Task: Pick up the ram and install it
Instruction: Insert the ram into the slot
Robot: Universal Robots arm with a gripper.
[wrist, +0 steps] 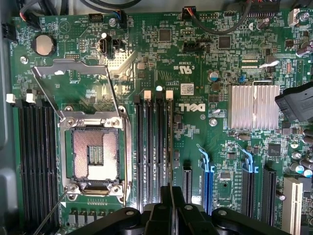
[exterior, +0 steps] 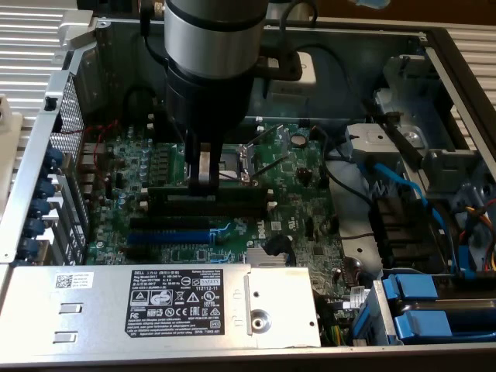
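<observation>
In the exterior view the ram (exterior: 232, 191) is a long dark-green stick standing on its edge. It runs along the black memory slots (exterior: 167, 222), just beside the open CPU socket (exterior: 232, 160). My gripper (exterior: 204, 177) comes straight down from above and is shut on the stick's upper edge, left of its middle. I cannot tell whether the stick sits in a slot. In the wrist view my gripper (wrist: 169, 208) hangs over the black slots with white end clips (wrist: 146, 142). There the ram is edge-on and hard to tell from the slots.
The motherboard (exterior: 302, 205) lies in an open case. Close to the slots are a blue slot (exterior: 167, 236), a ribbed heat sink (exterior: 271, 256) and the socket's raised lever. A grey labelled box (exterior: 155, 302) lies in front. Blue cables (exterior: 395, 182) and blue drive bays (exterior: 422, 306) are on the exterior view's right.
</observation>
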